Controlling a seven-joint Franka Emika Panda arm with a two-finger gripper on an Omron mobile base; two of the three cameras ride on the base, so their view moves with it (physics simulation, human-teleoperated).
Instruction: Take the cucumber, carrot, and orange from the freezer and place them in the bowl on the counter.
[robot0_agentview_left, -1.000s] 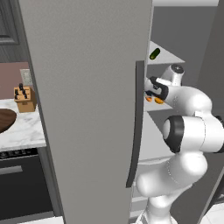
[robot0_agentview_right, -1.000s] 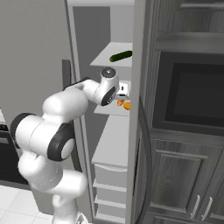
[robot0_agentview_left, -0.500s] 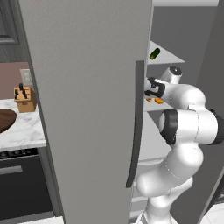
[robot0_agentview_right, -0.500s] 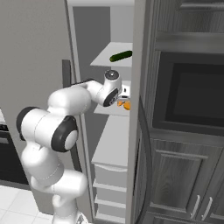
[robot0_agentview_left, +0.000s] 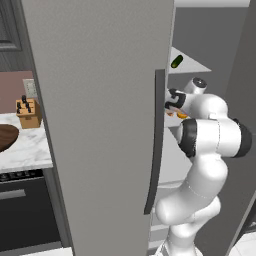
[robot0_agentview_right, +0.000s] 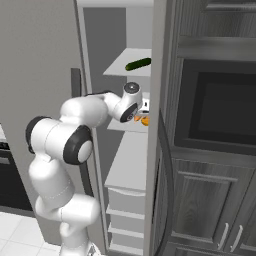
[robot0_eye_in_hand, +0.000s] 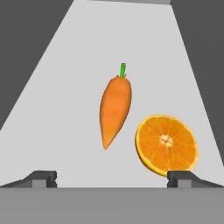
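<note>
The freezer (robot0_agentview_left: 100, 100) stands with its door swung open, and my arm reaches in at the middle shelf. In the hand view the carrot (robot0_eye_in_hand: 114, 107) lies on the white shelf just ahead, green top pointing away. The orange (robot0_eye_in_hand: 166, 143), a cut slice, lies right beside it near my right fingertip (robot0_eye_in_hand: 181, 178). My gripper (robot0_eye_in_hand: 113, 178) is open and holds nothing. The cucumber (robot0_agentview_right: 138, 64) rests on the shelf above, also seen as the cucumber (robot0_agentview_left: 176, 61). The dark wooden bowl (robot0_agentview_left: 5, 137) sits on the marble counter (robot0_agentview_left: 27, 150) to the left of the door.
The open door and its dark vertical handle (robot0_agentview_left: 155, 145) stand close on the arm's left. A tan knife block (robot0_agentview_left: 27, 112) stands on the counter. Dark cabinets with a built-in oven (robot0_agentview_right: 217, 107) flank the freezer on the right. White drawers (robot0_agentview_right: 125, 205) sit below the shelves.
The arm's elbow has swung up and nearer the freezer, and the hand has pushed slightly deeper over the middle shelf. The jaws have stayed open.
</note>
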